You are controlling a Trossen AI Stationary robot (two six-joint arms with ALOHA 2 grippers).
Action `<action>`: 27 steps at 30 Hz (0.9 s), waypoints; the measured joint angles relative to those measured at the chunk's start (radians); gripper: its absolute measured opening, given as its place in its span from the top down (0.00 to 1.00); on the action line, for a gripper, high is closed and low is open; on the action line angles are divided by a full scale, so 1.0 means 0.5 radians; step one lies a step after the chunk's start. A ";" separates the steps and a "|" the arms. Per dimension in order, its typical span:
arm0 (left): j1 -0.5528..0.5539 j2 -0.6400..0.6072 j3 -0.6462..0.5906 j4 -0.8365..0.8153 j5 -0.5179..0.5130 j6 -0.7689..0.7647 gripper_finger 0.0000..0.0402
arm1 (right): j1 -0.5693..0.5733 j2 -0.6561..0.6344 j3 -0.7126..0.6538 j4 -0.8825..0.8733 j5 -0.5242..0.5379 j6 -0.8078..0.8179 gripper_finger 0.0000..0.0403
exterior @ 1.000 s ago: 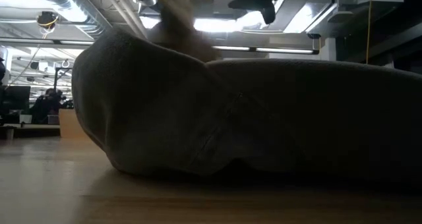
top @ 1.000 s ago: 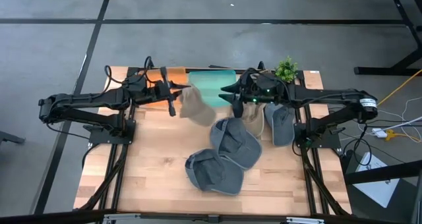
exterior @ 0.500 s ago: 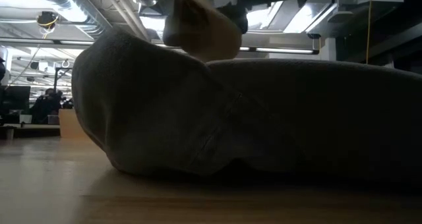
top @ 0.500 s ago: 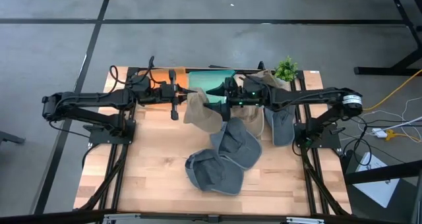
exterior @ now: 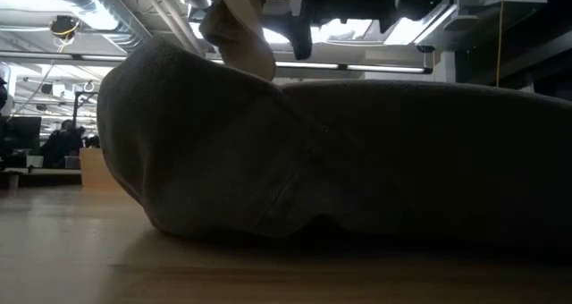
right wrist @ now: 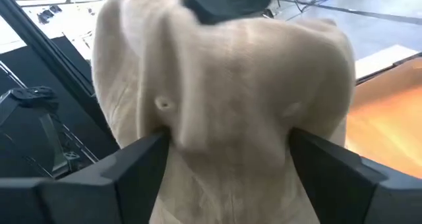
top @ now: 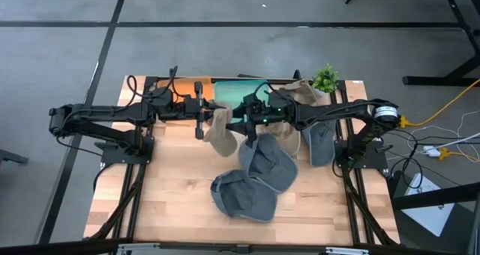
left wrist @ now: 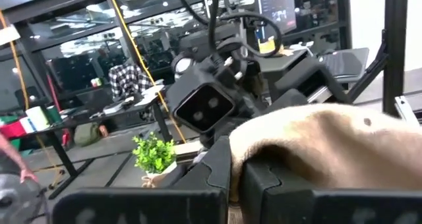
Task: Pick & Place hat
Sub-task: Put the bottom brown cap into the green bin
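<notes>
You see a beige hat (top: pixel 220 134) hanging limp above the bench, crumpled and drooping, pinched at its upper edge by the left hand (top: pixel 204 118). Its soft fabric sags between the spread fingers (right wrist: pixel 135 165) of the right hand (top: pixel 237 125).

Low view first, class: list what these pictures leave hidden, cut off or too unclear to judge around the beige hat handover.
- Low view: a dark grey fabric cap lying close to the lens fills the frame and hides the tabletop behind it.
- Low view: the top edge cuts off the beige fabric hat, so no grip shows.
- Right wrist view: the beige hat fills most of the frame, hiding part of the table.
- High view: too small to tell whether the right hand touches the hat.
</notes>
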 joint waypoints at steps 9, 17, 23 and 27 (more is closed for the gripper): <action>0.000 0.000 0.000 -0.071 -0.089 0.000 0.98 | 0.000 -0.016 0.000 -0.001 0.002 -0.012 0.69; 0.000 0.000 0.000 -0.075 -0.099 -0.064 0.95 | 0.000 -0.017 0.000 -0.015 0.006 -0.069 0.96; 0.000 -0.041 0.000 -0.161 -0.198 -0.209 0.87 | 0.000 -0.040 0.000 -0.122 0.014 -0.138 0.98; 0.000 -0.111 0.000 -0.195 -0.218 -0.251 0.78 | -0.007 -0.088 0.000 -0.236 0.094 -0.234 0.97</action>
